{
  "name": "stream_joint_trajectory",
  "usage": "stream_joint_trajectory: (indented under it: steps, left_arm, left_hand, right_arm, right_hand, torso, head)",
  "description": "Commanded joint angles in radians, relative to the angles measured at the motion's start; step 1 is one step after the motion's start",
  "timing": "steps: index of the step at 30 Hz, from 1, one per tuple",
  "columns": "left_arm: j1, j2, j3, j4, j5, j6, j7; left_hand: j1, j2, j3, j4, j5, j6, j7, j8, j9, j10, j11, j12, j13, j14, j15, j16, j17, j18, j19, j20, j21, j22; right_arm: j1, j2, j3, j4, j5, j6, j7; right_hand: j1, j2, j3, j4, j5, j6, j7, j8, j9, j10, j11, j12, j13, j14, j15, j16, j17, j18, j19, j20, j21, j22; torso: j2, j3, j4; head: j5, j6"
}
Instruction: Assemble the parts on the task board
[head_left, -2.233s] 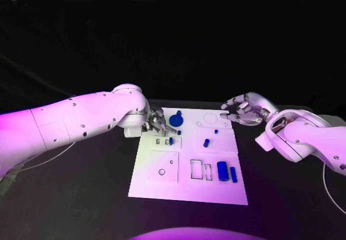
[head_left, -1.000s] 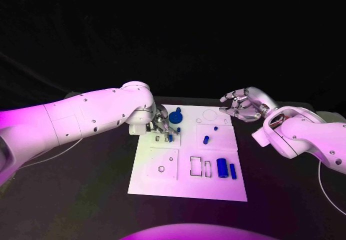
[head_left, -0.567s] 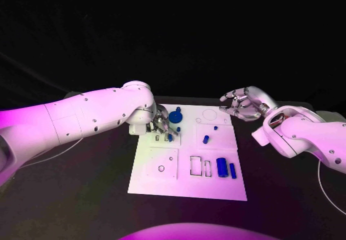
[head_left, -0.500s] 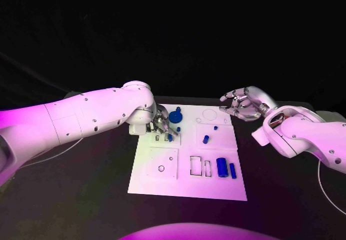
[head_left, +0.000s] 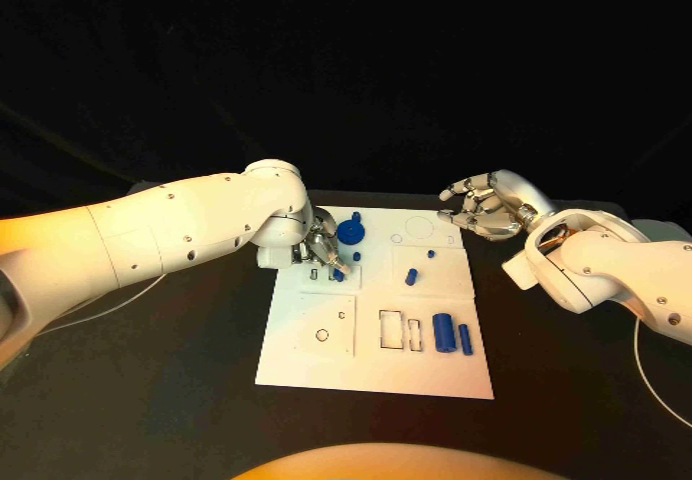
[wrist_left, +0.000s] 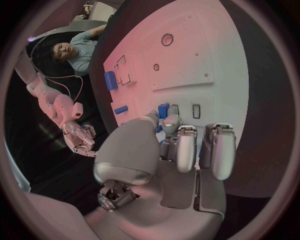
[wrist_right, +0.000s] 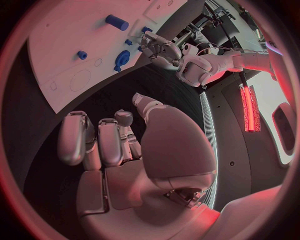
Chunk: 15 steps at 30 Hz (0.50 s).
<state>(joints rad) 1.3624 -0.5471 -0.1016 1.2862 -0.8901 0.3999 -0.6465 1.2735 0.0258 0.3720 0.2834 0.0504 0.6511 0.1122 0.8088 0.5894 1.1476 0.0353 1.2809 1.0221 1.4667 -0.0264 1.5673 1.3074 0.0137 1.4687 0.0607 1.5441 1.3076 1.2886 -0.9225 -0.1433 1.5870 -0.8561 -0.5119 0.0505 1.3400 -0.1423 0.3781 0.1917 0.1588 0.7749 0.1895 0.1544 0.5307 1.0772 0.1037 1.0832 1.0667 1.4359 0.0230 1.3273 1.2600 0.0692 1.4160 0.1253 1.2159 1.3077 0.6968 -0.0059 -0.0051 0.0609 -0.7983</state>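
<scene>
Head view: left hand (head_left: 320, 250) low over task board (head_left: 375, 355)

Black table (head_left: 173, 380): dark, matte surface (extends on all sides of the white plate). Thin pale cable (head_left: 108, 298) lying across its left part.

Dim, dark surroundings; warm light, perhaps from overhead; wrist views bend.

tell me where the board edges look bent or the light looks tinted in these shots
Left wrist view: fisheye bows the task board edges, pinkish light. Right wrist view: same curving, red light on the right hand. Head view: board edges straight, warm orange on the left arm.
</scene>
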Motion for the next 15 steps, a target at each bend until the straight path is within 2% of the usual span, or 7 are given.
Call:
stream_joint_trajectory:
  steps: [1,2,5,6,11,15]
  left_arm:
    - [0.000,0.001,0.000,0.003,0.023,0.012,0.014]
    - [0.000,0.000,0.000,0.002,0.029,0.009,0.015]
    - [0.000,-0.002,0.000,0.002,0.053,-0.002,0.018]
    - [0.000,-0.004,0.000,0.002,0.064,-0.008,0.019]
    - [0.000,-0.019,0.000,0.009,0.123,-0.033,0.021]
    - [0.000,-0.034,0.002,0.024,0.153,-0.061,0.021]
  left_hand:
    - [-0.059,-0.072,0.180,-0.022,-0.001,0.009,-0.001,0.009,0.024,0.004,0.001,-0.003,0.003,0.104,-0.006,0.004,0.263,0.002,0.075,-0.005,-0.004,0.190]
    - [-0.091,-0.091,0.264,-0.047,-0.001,0.009,0.006,0.018,0.037,0.007,-0.003,-0.004,0.003,0.104,-0.007,0.004,0.263,0.002,0.075,-0.006,-0.004,0.191]
    - [-0.131,-0.107,0.339,-0.086,0.002,0.007,-0.002,0.028,0.053,0.009,-0.002,-0.005,0.003,0.104,-0.006,0.004,0.263,0.002,0.075,-0.005,-0.004,0.191]
    - [-0.146,-0.110,0.372,-0.110,0.001,0.006,-0.003,0.035,0.062,0.010,-0.003,-0.006,0.003,0.104,-0.007,0.004,0.263,0.002,0.075,-0.004,-0.004,0.191]
    - [-0.185,-0.099,0.455,-0.179,0.000,0.007,-0.015,0.081,0.109,0.020,-0.012,-0.006,0.006,0.104,-0.015,0.004,0.263,0.002,0.075,-0.010,-0.006,0.189]
    - [-0.205,-0.096,0.484,-0.200,0.000,0.001,-0.019,0.098,0.128,0.022,-0.016,-0.007,0.005,0.104,-0.018,0.004,0.263,0.002,0.075,-0.013,-0.006,0.189]
  right_arm:
    - [-0.001,0.001,0.000,-0.001,-0.002,0.002,0.006]
    - [-0.001,0.001,0.000,-0.001,-0.002,0.002,0.006]
    - [-0.001,0.001,0.000,-0.002,-0.002,0.002,0.005]
    - [-0.001,0.001,0.000,-0.002,-0.002,0.002,0.005]
    - [-0.001,0.001,0.000,-0.003,-0.002,0.003,0.004]
    - [-0.001,-0.001,0.000,-0.003,-0.002,0.005,0.002]
  right_hand:
    - [0.010,0.000,0.001,0.003,0.005,-0.005,0.001,0.006,0.001,-0.002,-0.002,-0.005,-0.001,-0.003,-0.002,-0.004,-0.002,0.011,0.001,-0.004,-0.005,0.023]
    - [0.011,-0.001,0.002,0.003,0.007,-0.004,0.000,0.008,0.002,-0.003,-0.002,-0.006,-0.004,-0.003,-0.002,-0.005,-0.003,0.011,0.001,-0.004,-0.008,0.021]
    - [0.011,-0.001,0.002,0.003,0.007,-0.004,0.000,0.008,0.002,-0.003,-0.002,-0.006,-0.004,-0.003,-0.002,-0.005,-0.003,0.011,0.001,-0.004,-0.008,0.021]
    - [0.011,-0.001,0.002,0.003,0.007,-0.004,0.000,0.008,0.002,-0.003,-0.002,-0.006,-0.004,-0.003,-0.002,-0.005,-0.003,0.011,0.001,-0.004,-0.008,0.021]
    - [0.011,-0.001,0.002,0.004,0.007,-0.004,0.000,0.008,0.002,-0.004,-0.002,-0.007,-0.006,-0.004,-0.002,-0.008,-0.006,0.013,0.000,-0.004,-0.014,0.017]
    - [0.010,-0.002,0.001,0.004,0.007,-0.004,0.000,0.009,0.002,-0.005,-0.002,-0.008,-0.007,-0.004,-0.002,-0.009,-0.007,0.013,-0.001,-0.004,-0.016,0.015]
  torso:
    - [0.000,0.0000,-0.0002]
    - [0.000,0.0001,-0.0001]
    - [-0.001,0.0006,0.0000]
    - [-0.001,0.0006,-0.0001]
    - [-0.001,0.0003,0.0003]
    - [0.000,0.0001,0.0026]
  head:
    - [-0.001,-0.001]
    - [0.000,-0.001]
    - [0.000,-0.001]
    - [-0.001,0.000]
    - [-0.001,0.001]
    - [-0.005,0.005]
